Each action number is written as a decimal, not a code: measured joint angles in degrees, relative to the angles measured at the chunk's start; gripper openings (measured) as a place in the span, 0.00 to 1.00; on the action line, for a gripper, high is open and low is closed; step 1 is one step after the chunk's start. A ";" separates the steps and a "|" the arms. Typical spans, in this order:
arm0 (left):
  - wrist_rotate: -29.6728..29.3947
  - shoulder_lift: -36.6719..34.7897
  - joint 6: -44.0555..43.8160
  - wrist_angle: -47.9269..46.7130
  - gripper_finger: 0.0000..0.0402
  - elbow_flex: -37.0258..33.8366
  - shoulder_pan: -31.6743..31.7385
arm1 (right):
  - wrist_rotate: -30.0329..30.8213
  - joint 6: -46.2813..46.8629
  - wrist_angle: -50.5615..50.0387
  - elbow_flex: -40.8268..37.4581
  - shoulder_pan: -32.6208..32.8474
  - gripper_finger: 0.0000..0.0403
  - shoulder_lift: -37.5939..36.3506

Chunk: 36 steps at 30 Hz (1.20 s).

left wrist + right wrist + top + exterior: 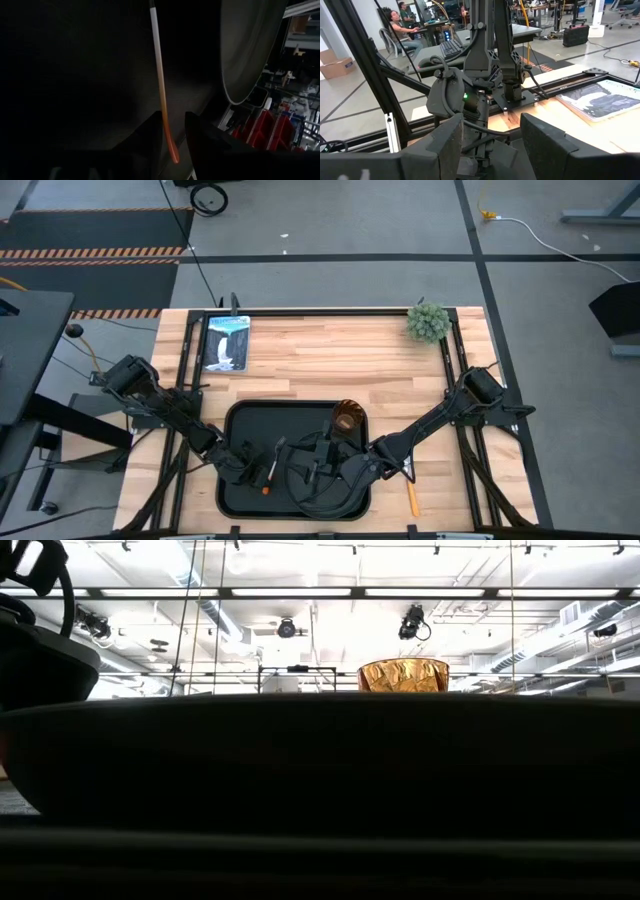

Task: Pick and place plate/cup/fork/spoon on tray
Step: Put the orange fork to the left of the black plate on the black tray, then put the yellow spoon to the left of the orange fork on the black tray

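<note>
The black tray [240, 420] lies at the table's near middle. The amber cup [347, 420] stands upright in its far right part and shows above the rim in the low view [403, 675]. The round black plate [247, 55] lies in the tray's right half. My left gripper [258, 472] is open low over the tray's left part. Its fingers stand on either side of a thin utensil handle [161, 90], white fading to orange, that lies on the tray floor; its head is hidden. My right gripper [490, 137] is open and empty over the tray's middle [322, 465]. My left gripper has the utensil's orange handle end [170, 140] in the gap between its open fingers, closer to one finger [150, 142]. I cannot tell whether that finger touches it. The fingers slant down at the tray floor and lie along the handle.
A second orange-handled utensil [412, 498] lies on the table just right of the tray. A picture card [226, 342] lies at the far left and a small green plant [428, 322] at the far right. A person sits at a desk in the room behind [400, 22].
</note>
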 joint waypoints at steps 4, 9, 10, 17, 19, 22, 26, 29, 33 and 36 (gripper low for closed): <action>1.12 0.00 0.95 0.01 0.23 0.00 0.86 | -0.02 0.00 -0.02 0.00 0.00 0.50 0.00; 5.13 -0.02 4.17 -0.89 0.23 0.00 3.68 | -0.02 0.01 -0.02 0.00 0.00 0.50 0.00; 5.28 -0.04 4.19 -1.33 0.23 0.03 3.94 | -0.04 0.02 -0.02 0.00 0.00 0.50 0.00; 7.48 -0.05 6.02 -2.84 0.23 0.09 4.57 | -0.50 -0.07 0.57 0.00 0.04 0.50 0.00; 7.79 -0.04 6.31 -2.86 0.23 0.09 4.77 | -0.50 -0.15 0.81 0.00 0.04 0.50 0.00; 8.05 -0.05 6.88 -2.98 0.23 0.07 4.80 | -0.50 -0.15 0.85 0.00 0.04 0.50 0.00; 8.36 -0.15 9.25 -3.07 0.23 0.02 5.04 | -0.50 -0.16 0.85 0.00 0.04 0.50 0.00; 8.60 -1.40 14.18 -3.65 0.23 -0.15 5.76 | -0.52 -0.17 0.82 0.00 0.08 0.50 0.00; 9.00 -5.18 24.13 -6.61 0.23 -0.52 7.11 | -0.48 -2.35 0.11 0.00 0.99 0.50 0.00; 9.81 -9.53 30.12 -9.60 0.23 -0.29 8.14 | -0.62 -4.34 -1.96 0.00 1.64 0.50 -0.19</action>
